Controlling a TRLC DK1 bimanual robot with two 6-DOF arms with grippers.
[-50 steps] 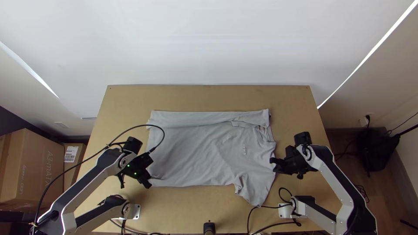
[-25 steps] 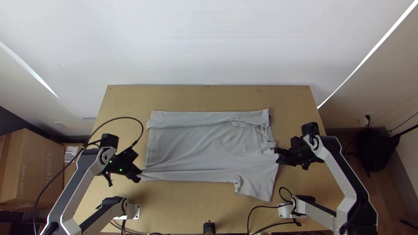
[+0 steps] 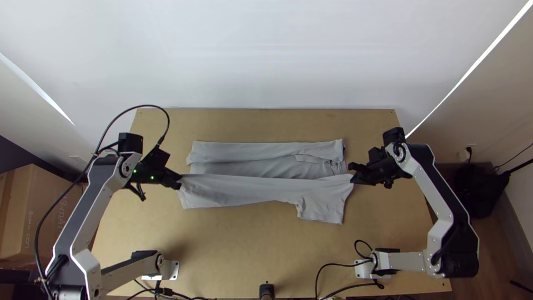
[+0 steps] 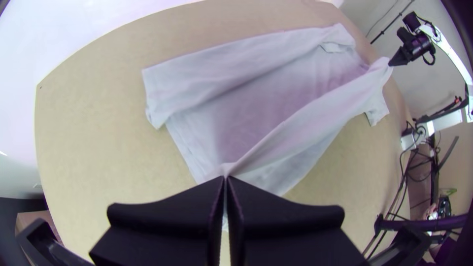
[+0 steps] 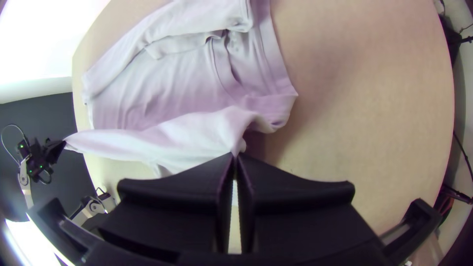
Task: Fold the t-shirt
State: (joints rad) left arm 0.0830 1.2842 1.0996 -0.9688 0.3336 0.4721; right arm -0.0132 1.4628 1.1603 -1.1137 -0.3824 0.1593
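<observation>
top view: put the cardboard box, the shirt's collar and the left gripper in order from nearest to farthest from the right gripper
From the right gripper:
1. collar, just beside it on the table
2. left gripper, at the shirt's opposite end
3. cardboard box, off the table, past the left arm

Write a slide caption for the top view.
Left tool and right tool hold up one side of a partly folded t-shirt.
</observation>
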